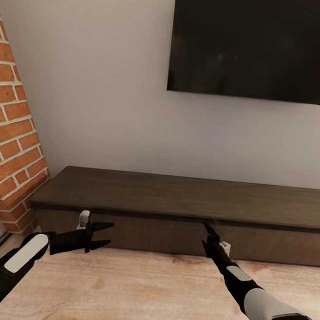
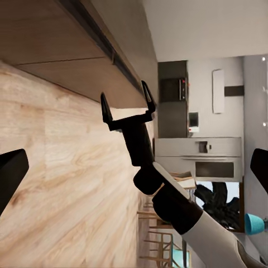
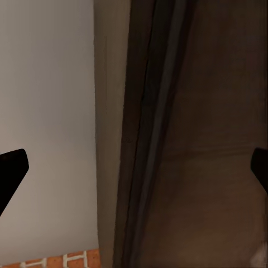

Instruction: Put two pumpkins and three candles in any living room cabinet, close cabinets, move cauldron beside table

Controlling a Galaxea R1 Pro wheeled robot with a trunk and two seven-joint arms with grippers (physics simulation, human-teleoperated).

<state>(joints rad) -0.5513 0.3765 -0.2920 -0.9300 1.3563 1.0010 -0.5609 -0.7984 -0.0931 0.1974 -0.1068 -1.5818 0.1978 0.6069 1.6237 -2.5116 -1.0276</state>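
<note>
The long, low, dark brown cabinet [image 1: 186, 197] stands against the wall, and its flat fronts look shut. My right gripper [image 1: 207, 229] is open, with its fingertips right at the gap under the cabinet's overhanging top. The left wrist view shows the same right gripper [image 2: 127, 103] with its two fingers spread at that edge. The right wrist view looks closely along the cabinet's top edge [image 3: 139, 139]. My left gripper [image 1: 110, 234] hangs open and holds nothing, just in front of the cabinet's left front. The pumpkins, candles and cauldron are out of view.
A big black TV [image 1: 254, 42] hangs on the wall above the cabinet. A red brick wall [image 1: 10, 140] slants in at the left, close to the cabinet's left end. Pale wood floor [image 1: 142, 290] lies under both arms. Far-off kitchen units [image 2: 198, 156] appear behind my right arm.
</note>
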